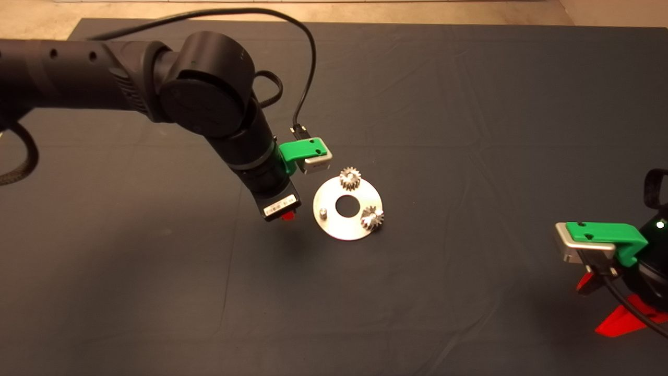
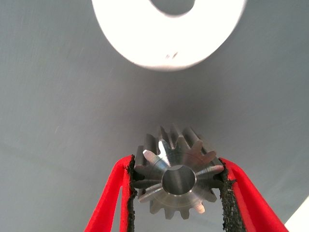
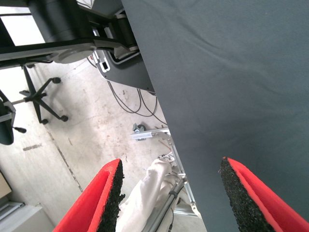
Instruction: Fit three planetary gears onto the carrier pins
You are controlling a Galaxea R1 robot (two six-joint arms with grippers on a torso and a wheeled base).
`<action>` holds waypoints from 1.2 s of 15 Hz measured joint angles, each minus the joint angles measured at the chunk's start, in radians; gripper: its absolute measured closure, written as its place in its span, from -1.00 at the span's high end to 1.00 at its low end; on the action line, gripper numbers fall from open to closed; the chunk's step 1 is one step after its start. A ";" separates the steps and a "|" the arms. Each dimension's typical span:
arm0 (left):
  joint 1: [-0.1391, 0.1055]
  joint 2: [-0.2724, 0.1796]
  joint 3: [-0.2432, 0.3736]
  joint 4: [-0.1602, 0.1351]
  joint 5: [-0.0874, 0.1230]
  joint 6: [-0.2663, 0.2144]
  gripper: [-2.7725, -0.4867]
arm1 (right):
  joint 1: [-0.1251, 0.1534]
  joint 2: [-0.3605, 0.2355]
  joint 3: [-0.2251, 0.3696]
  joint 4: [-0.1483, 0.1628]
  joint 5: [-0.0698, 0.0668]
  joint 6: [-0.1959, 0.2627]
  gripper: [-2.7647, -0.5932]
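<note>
While the left end effector [image 2: 177, 186] is pinching the third gear [image 2: 176, 180], I'd be lining its bore squarely over the bare pin [image 1: 323, 212] at the disc's [image 1: 344, 230] 8 o'clock.

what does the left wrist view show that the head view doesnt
Only the left wrist view: the left gripper shut on the third gear, pads against its teeth. Only the head view: two gears already seated, one bare pin, and the parked right gripper at lower right. Both: the silver disc on the mat.
</note>
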State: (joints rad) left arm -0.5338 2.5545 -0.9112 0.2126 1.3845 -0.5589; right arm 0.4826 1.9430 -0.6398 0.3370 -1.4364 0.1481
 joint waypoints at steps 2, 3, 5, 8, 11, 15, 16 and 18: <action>-0.002 -0.001 0.013 0.008 -0.089 -0.018 -0.66 | 0.000 -0.001 0.000 0.000 -0.001 0.000 -0.19; -0.002 -0.003 0.023 0.017 -0.129 -0.031 -0.66 | 0.000 -0.001 0.001 0.000 0.000 0.000 -0.19; -0.002 -0.003 0.038 0.059 -0.156 -0.047 -0.66 | 0.000 -0.010 0.011 0.000 0.000 0.000 -0.19; -0.002 -0.003 0.039 0.091 -0.162 -0.055 -0.66 | 0.000 -0.051 0.044 0.000 -0.003 0.000 -0.19; 0.031 0.007 0.041 0.150 -0.170 -0.066 -0.66 | 0.000 -0.078 0.065 0.000 -0.002 0.000 -0.19; 0.087 0.032 0.040 0.180 -0.168 -0.074 -0.66 | 0.002 -0.118 0.089 0.000 -0.002 0.000 -0.19; 0.088 0.040 0.034 0.197 -0.168 -0.075 -0.66 | 0.002 -0.124 0.096 0.000 0.000 0.000 -0.19; 0.099 0.053 0.026 0.220 -0.170 -0.075 -0.67 | 0.003 -0.146 0.107 0.000 -0.002 0.000 -0.19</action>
State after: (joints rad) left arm -0.4349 2.6074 -0.8855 0.4330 1.2147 -0.6341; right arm 0.4853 1.7969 -0.5327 0.3372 -1.4387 0.1481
